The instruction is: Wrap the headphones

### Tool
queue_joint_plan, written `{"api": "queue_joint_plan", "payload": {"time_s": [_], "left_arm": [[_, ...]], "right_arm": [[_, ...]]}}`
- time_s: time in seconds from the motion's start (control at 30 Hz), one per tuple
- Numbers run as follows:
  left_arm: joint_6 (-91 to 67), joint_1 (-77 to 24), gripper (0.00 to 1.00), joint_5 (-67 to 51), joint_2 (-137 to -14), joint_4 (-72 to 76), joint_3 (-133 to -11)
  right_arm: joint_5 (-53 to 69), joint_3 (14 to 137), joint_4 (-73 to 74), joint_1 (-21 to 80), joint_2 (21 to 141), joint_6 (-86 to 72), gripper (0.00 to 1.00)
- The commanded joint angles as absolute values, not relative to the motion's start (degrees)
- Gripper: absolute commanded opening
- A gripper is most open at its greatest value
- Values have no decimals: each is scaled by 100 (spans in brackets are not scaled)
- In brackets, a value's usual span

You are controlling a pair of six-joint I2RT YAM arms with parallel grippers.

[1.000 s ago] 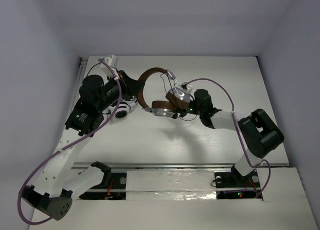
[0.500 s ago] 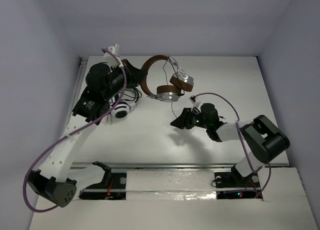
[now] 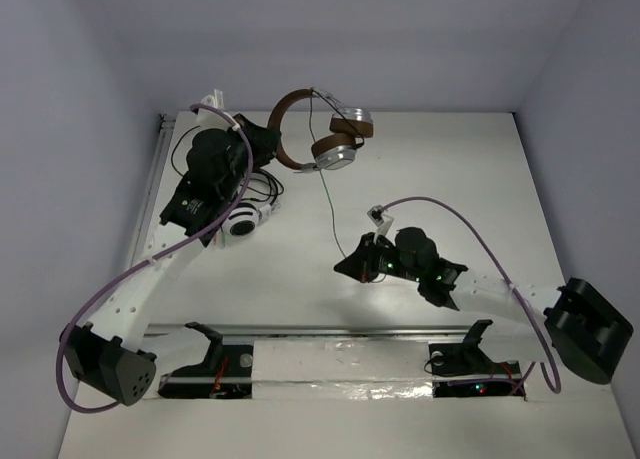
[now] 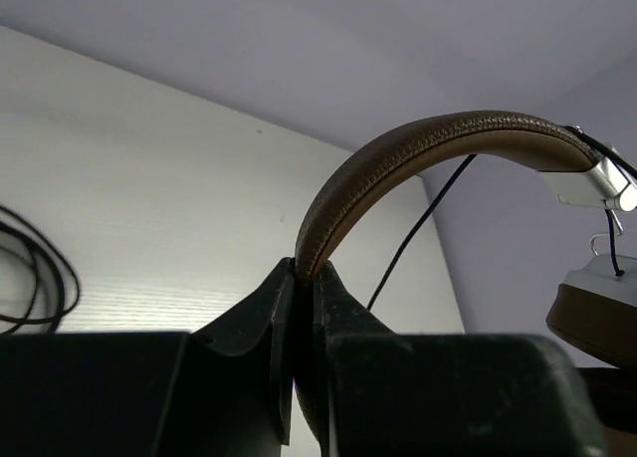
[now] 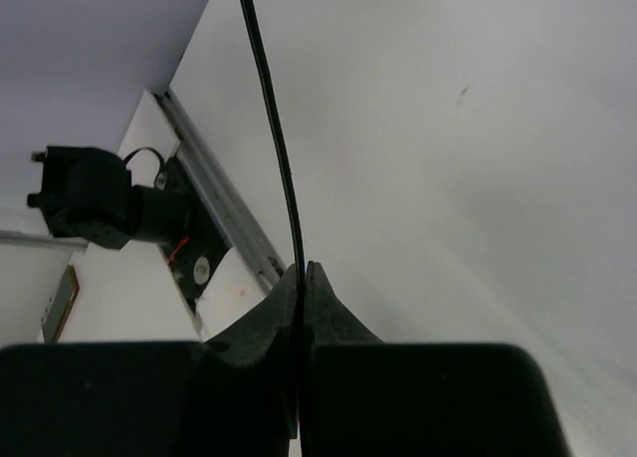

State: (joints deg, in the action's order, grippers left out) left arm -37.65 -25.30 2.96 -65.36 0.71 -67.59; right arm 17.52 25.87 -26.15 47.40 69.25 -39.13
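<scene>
over the far left of the desk (image 3: 470,169): headphones (image 3: 335,149) aloft, cable (image 3: 328,194) stretched

at far left, clenched on the brown headband (image 4: 418,158) by the left fingers (image 3: 265,144), near the middle of the arch. held up off the desk near its far edge, cups (image 3: 342,144) hanging together just right of that grip. below the same arm, a loose black wire (image 3: 262,191) on the desk, no part of the job. from the cups, thin and dark, running toward the near edge in a nearly straight line. at centre-right, pinched shut on by the right fingers (image 3: 355,264), low over the desk.

likely handling: headband stiff and springy, padded enough for a firm pinch. cups heavier, metal, probably free to swing on their yokes, so poor places to grab. cable light, limp, thin and probably slick; apt to slide through a closed pinch, or to strain at its entry to the cup under a hard pull. best taken well along its length, kept only lightly taut, and led around the headband or cups loop by loop.
</scene>
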Motion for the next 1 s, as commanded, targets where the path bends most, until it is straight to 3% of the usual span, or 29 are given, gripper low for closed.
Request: {"api": "queue_joint_plan", "payload": {"time_s": [0.0, 0.2, 0.57, 0.73, 0.97], "left_arm": [[-3885, -2540, 0, 1388, -6495, 659, -6671], [-3639, -2593, 0, 2109, -6697, 642, -6346], [-3164, -3260, 0, 3471, -6610, 44, -5653], [-3190, -3419, 0, 3665, -6469, -430, -5300], [-3244, -3524, 0, 3068, -6188, -483, -4843]], "right_arm": [[1117, 2793, -1735, 5237, 6487, -3929, 0], [519, 3628, 144, 6037, 6091, -3604, 0], [-342, 6044, 3091, 6223, 6178, -2506, 0], [-974, 6721, 3506, 6223, 6284, -2233, 0], [-1388, 7496, 3639, 6223, 6600, -1838, 0]]}}
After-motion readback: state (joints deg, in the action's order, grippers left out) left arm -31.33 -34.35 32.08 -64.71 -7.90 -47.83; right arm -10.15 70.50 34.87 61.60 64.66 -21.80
